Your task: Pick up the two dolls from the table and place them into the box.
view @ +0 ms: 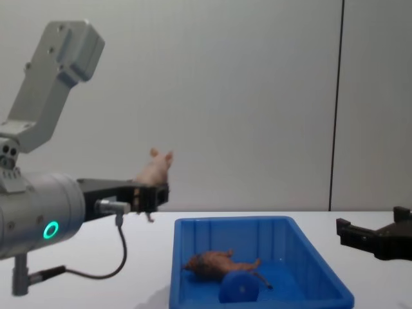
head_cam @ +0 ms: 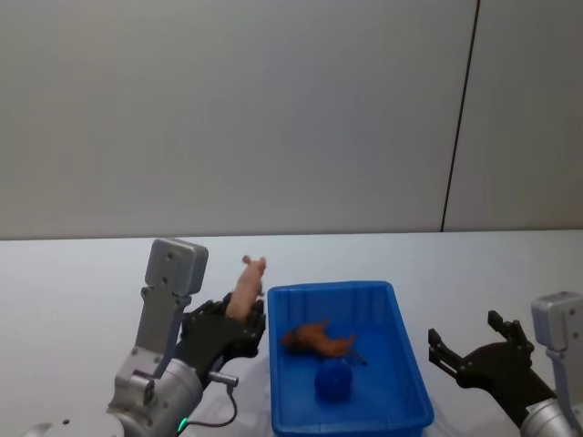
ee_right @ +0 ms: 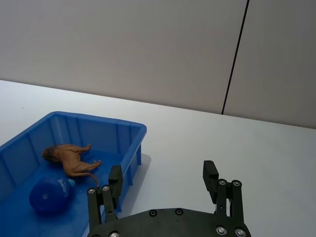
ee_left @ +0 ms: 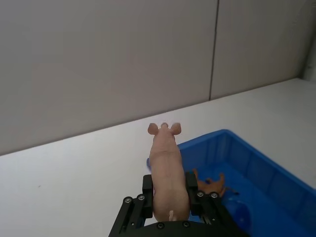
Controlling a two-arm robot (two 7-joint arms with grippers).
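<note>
We hold our left claw in the air just left of the blue box, above the white counter, clamped on the pale pink pig. In the left wrist view the pig sits between the black fingers, its rear end in the grip and its head and ears pointing away from the claw. From the chest view the pig hangs well above the counter, short of the box and higher than its rim, head tilted upward.

Inside the box lie the brown long-tailed animal, on its side on the floor, and the blue round-topped toy just in front of it, nearer to us. The right wrist view shows both: the animal and the blue toy close together on the box floor.

Our right claw rests to the right of the box, apart from it, its fingers spread wide with nothing between them.
</note>
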